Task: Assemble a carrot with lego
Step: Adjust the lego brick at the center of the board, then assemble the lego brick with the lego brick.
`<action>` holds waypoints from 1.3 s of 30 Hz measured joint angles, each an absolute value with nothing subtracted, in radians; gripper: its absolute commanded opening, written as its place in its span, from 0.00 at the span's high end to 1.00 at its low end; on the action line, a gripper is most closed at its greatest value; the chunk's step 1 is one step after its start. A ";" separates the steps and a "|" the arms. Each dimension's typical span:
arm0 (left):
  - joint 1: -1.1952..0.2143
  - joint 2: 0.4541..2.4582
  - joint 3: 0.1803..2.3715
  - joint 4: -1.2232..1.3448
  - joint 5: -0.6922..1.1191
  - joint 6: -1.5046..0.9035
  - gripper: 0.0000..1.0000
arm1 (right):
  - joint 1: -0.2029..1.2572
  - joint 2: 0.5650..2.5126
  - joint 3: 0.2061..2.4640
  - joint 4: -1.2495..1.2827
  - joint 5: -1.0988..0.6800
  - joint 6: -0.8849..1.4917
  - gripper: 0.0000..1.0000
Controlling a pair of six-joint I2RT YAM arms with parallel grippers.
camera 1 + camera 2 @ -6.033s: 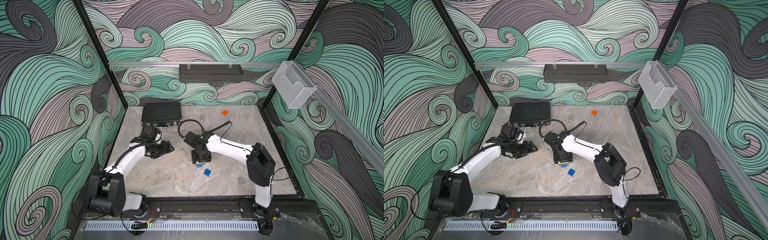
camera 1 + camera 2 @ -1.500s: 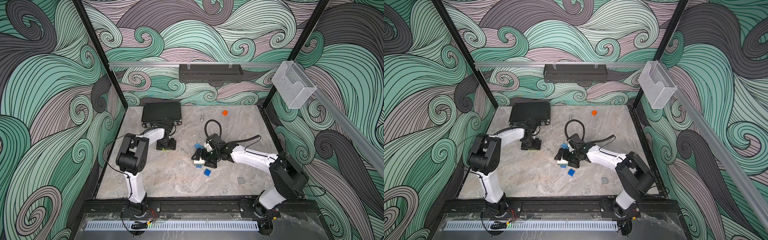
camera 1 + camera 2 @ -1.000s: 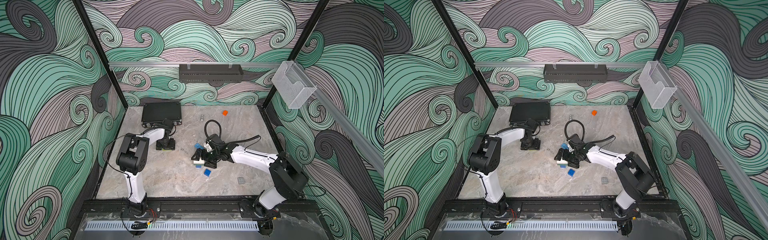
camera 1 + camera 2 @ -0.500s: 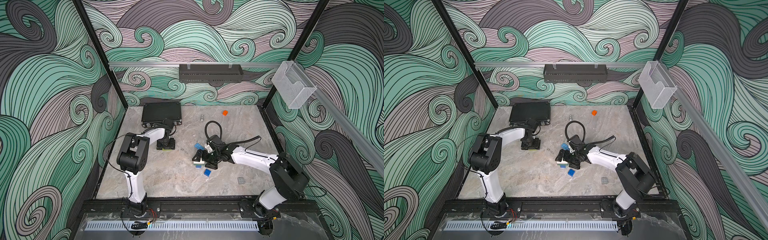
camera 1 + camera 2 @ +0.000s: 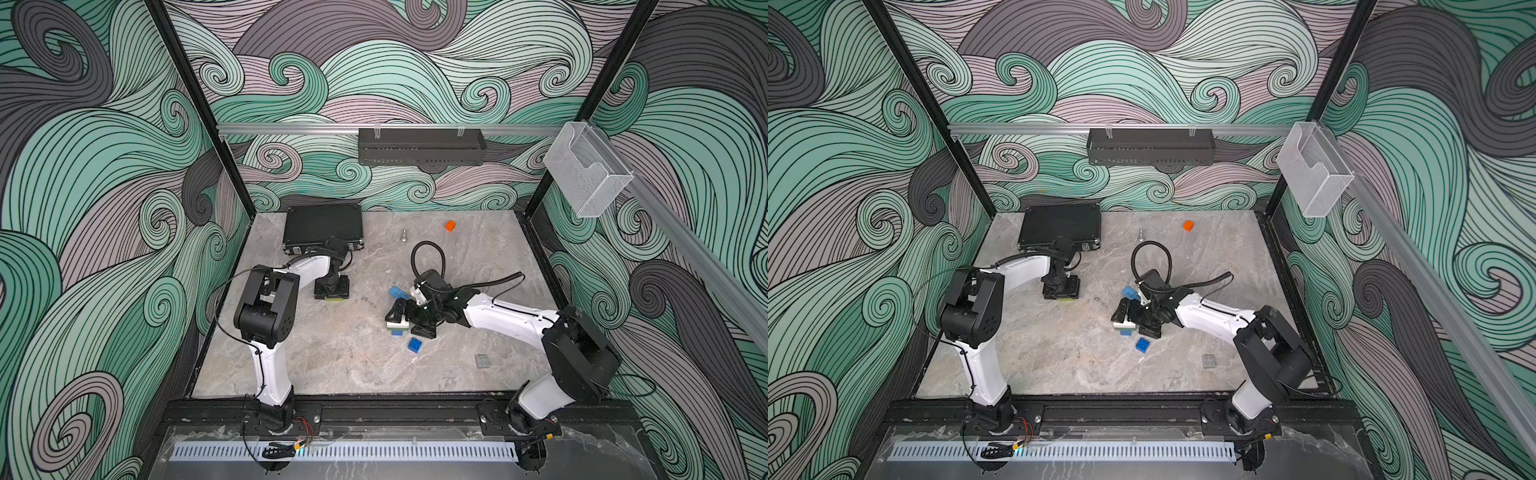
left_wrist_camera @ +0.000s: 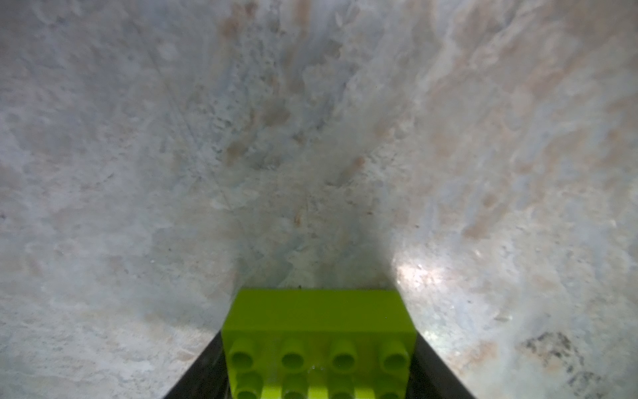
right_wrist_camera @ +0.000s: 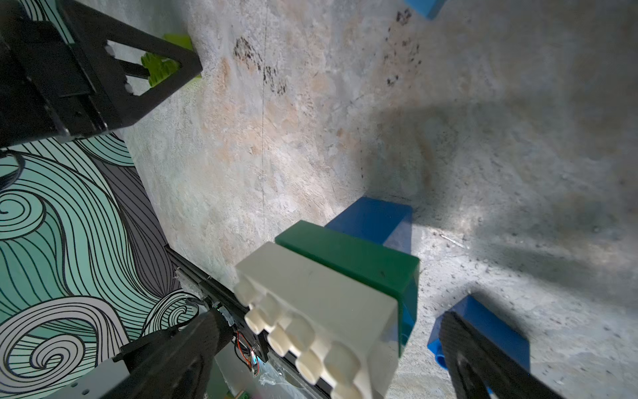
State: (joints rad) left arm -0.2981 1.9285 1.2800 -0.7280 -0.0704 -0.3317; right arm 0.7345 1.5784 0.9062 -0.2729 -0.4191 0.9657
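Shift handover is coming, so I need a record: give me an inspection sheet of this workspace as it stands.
Surface: marbled tabletop, dark scuffs mid-table.
Job's things: white-green-blue stack; lime brick; loose blue brick, light blue brick, grey brick.
Clutter: orange cube, bolt, black case.
Hands: left hand shut on lime brick; right hand open, straddling stack.
Cables: black cable looped above right arm.
Surroundings: wave-patterned walls, black rack, clear bin.
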 measured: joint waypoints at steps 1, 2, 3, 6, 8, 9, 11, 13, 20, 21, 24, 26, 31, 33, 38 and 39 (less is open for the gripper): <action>-0.300 1.930 1.288 -0.735 -0.071 -0.335 0.73 | 0.729 1.570 0.906 -0.284 -0.418 0.960 0.00; -0.303 1.930 1.296 -0.748 -0.071 -0.340 0.77 | 0.720 1.558 0.906 -0.299 -0.416 0.952 0.00; -0.306 1.930 1.306 -0.761 -0.074 -0.347 0.80 | 0.712 1.547 0.906 -0.315 -0.413 0.945 0.00; -0.341 1.915 1.350 -0.824 -0.094 -0.382 0.89 | 0.672 1.480 0.906 -0.381 -0.394 0.907 0.00; -0.383 1.881 1.379 -0.878 -0.105 -0.425 0.95 | 0.646 1.428 0.906 -0.424 -0.384 0.878 0.00; -0.404 1.860 1.390 -0.901 -0.107 -0.447 0.98 | 0.634 1.405 0.906 -0.442 -0.381 0.866 0.00; -0.463 1.799 1.412 -0.951 -0.108 -0.510 1.00 | 0.609 1.364 0.906 -0.481 -0.378 0.833 0.00; -0.523 1.742 1.427 -0.992 -0.105 -0.570 1.00 | 0.587 1.340 0.906 -0.514 -0.379 0.804 0.00; -0.748 1.647 1.514 -1.108 -0.101 -0.796 1.00 | 0.496 1.277 0.854 -0.580 -0.404 0.728 0.00; -0.772 1.648 1.528 -1.116 -0.101 -0.825 1.00 | 0.482 1.267 0.842 -0.590 -0.406 0.719 0.00; -0.839 1.676 1.589 -1.156 -0.101 -0.891 1.00 | 0.443 1.235 0.810 -0.604 -0.421 0.702 0.00; -0.875 1.720 1.644 -1.177 -0.101 -0.922 1.00 | 0.421 1.219 0.793 -0.610 -0.431 0.693 0.00; -0.946 1.849 1.734 -1.198 -0.101 -0.978 1.00 | 0.372 1.205 0.769 -0.614 -0.459 0.683 0.01; -0.961 1.879 1.738 -1.207 -0.101 -0.989 1.00 | 0.359 1.194 0.761 -0.614 -0.472 0.681 0.00; -0.966 1.904 1.739 -1.228 -0.107 -1.003 1.00 | 0.337 1.169 0.740 -0.607 -0.505 0.680 0.00; -0.966 1.905 1.739 -1.231 -0.109 -1.003 1.00 | 0.335 1.166 0.735 -0.606 -0.508 0.680 0.00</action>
